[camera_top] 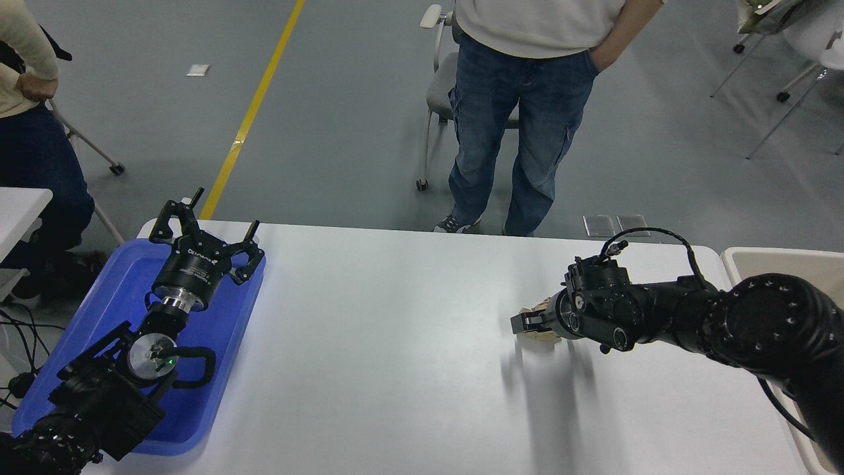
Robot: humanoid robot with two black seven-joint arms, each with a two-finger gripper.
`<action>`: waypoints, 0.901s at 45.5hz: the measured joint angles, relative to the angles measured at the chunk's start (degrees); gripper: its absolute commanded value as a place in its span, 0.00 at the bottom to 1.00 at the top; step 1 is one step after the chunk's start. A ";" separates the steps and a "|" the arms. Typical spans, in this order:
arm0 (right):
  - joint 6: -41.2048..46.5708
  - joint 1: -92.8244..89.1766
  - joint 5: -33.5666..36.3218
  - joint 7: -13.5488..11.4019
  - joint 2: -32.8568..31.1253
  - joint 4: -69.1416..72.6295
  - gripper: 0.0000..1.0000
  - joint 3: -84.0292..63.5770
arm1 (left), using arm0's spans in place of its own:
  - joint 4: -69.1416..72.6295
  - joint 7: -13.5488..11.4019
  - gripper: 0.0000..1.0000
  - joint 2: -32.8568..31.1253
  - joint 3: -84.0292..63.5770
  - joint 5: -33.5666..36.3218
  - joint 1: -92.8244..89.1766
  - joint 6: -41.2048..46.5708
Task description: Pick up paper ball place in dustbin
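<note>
The tan paper ball (pixel 543 336) lies on the white table (pixel 395 343) at the right of the middle, mostly hidden by my right gripper (pixel 537 322). The right gripper is open and low over the ball, with one fingertip (pixel 520 323) at the ball's left edge; the other is hidden. The beige dustbin (pixel 778 258) shows its pale rim and part of its inside at the right edge, beside the table. My left gripper (pixel 204 227) is open and parked over the blue tray (pixel 105 297) at the lower left.
A person in jeans (pixel 521 125) stands at the table's far side, with a chair (pixel 440 86) behind. Another person (pixel 26 132) sits at the far left. The right arm (pixel 758 323) lies across the table's right end.
</note>
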 measured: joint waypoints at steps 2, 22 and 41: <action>-0.97 -0.25 0.02 0.00 0.00 -0.06 1.00 0.24 | 0.00 0.00 1.00 0.00 0.00 0.00 0.00 0.00; -5.63 -1.30 0.12 0.00 0.00 -0.24 0.87 3.15 | 0.00 0.00 1.00 0.00 0.00 0.00 0.00 0.00; -6.29 -1.97 -0.04 0.00 0.00 0.29 0.85 2.88 | 0.00 0.00 1.00 0.00 -0.04 -0.01 0.00 0.00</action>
